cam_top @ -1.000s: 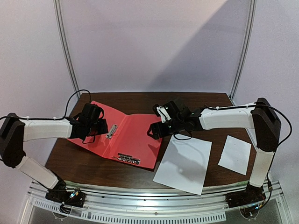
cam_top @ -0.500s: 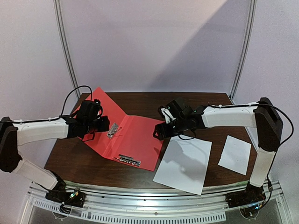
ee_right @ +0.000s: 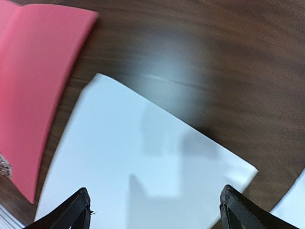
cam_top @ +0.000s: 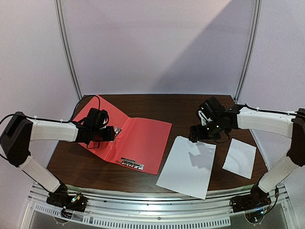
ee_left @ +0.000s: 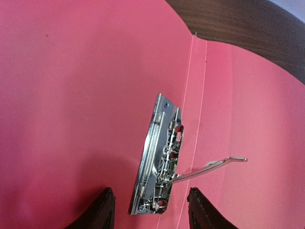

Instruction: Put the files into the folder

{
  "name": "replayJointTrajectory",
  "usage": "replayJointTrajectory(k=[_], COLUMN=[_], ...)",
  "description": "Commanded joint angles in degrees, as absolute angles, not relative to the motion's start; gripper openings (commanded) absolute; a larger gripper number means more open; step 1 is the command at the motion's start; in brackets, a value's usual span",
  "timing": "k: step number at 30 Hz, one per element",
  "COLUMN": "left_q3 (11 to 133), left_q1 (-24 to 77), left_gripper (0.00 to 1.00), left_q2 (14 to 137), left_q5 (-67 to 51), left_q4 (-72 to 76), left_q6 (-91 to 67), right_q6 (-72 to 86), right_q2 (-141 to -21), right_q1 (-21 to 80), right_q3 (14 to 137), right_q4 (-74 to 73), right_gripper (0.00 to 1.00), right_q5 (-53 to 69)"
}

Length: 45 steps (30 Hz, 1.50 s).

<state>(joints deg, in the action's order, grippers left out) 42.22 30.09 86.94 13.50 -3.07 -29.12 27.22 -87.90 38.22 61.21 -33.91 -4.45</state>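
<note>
The left hand was over the left cover of the folder, its fingers released and standing apart, with nothing gripped between them. In the left wrist view the near end of a metal clip lay between the two fingertips, and no contact with either could be made out. This clip sat on the left cover just beside the central fold, and its thin wire lever stuck out across the fold to the right. The folder lay open on the left half of the brown desk. Its left cover appeared tilted up off the surface, while its right cover lay flat. A second metal fastener was noted on the right cover near its front edge. Neither paper was inside the folder. The large sheet lay flat on the desk just right of the folder, set at a slight angle. The right hand was above the far part of this sheet, its fingers spread wide and empty, casting a shadow on the paper. The small sheet lay flat further right, apart from the large sheet and near the right edge of the desk.
</note>
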Motion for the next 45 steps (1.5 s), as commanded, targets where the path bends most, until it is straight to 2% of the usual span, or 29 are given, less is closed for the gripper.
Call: replayJointTrajectory(k=[1, 10, 17, 24, 29, 35, 41, 45], left_q3=[41.1, 39.4, 38.9, 39.0, 39.0, 38.4, 37.3, 36.8], left_q1=[30.7, 30.7, 30.7, 30.7, 30.7, 30.7, 30.7, 30.7], left_gripper=[0.52, 0.51, 0.51, 0.51, 0.51, 0.51, 0.51, 0.51], left_q2=[89.0, 89.6, 87.6, 87.1, 87.4, 87.1, 86.5, 86.2], left_q5=[12.4, 12.1, 12.4, 12.1, 11.7, 11.9, 11.3, 11.2], left_q4=[-1.0, 2.0, 0.6, 1.2, 2.2, 3.5, 4.6, 4.8], left_q6=[-28.9, -28.7, -28.0, -27.9, -27.9, -27.9, -28.3, -28.3], right_q6=[31.4, 31.5, 35.3, 41.8, 45.5, 55.7, 60.5, 65.1], right_q2=[-81.7, -73.5, -72.7, -64.1, -58.3, -55.2, -51.6, -50.3], right_q1=[33.5, 18.2, 17.2, 17.5, 20.6, 32.8, 35.6, 38.8], right_q3=[56.0, 42.5, 38.6, 33.9, 31.0, 26.1, 20.1, 15.7], right_q4=[-42.2, -32.5, -33.0, -39.7, -45.5, -43.4, -40.3, -31.1], right_gripper=[0.94, 0.9, 0.85, 0.85, 0.87, 0.87, 0.8, 0.77], right_q5=[-6.4, 15.1, 23.9, 28.6, 28.3, 27.5, 28.7, 30.3])
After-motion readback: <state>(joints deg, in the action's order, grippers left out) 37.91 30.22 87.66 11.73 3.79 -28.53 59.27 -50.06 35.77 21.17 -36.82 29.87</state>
